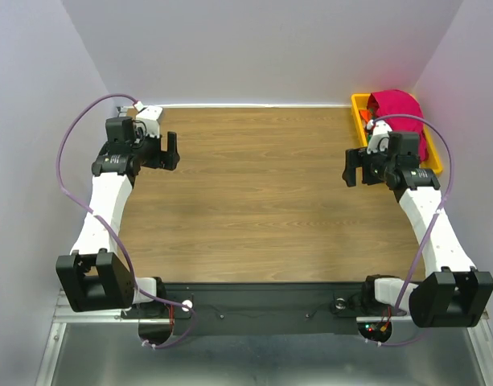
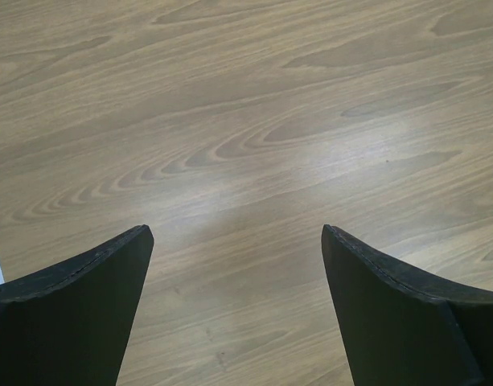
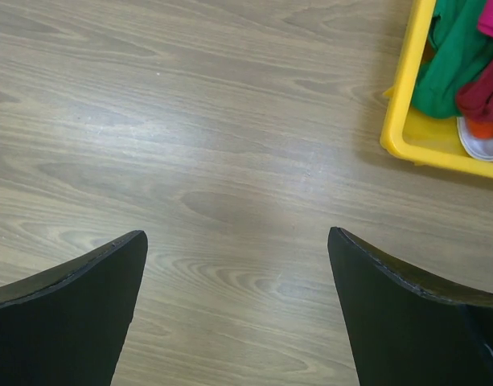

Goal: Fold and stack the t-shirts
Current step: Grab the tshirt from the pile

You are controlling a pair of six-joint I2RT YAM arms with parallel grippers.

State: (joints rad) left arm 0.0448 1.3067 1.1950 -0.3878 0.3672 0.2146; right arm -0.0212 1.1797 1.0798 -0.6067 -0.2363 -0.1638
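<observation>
Wood-grain table is sitting between pale walls. Left gripper is hovering over the far-left part, jaws standing wide, holding nothing. Right gripper is hovering at far right, just beside the yellow tray, jaws likewise wide, holding nothing. Unfolded t-shirts are lying heaped in the tray: pink shirt on top; green shirt, maroon shirt and orange shirt showing in the right wrist view.
</observation>
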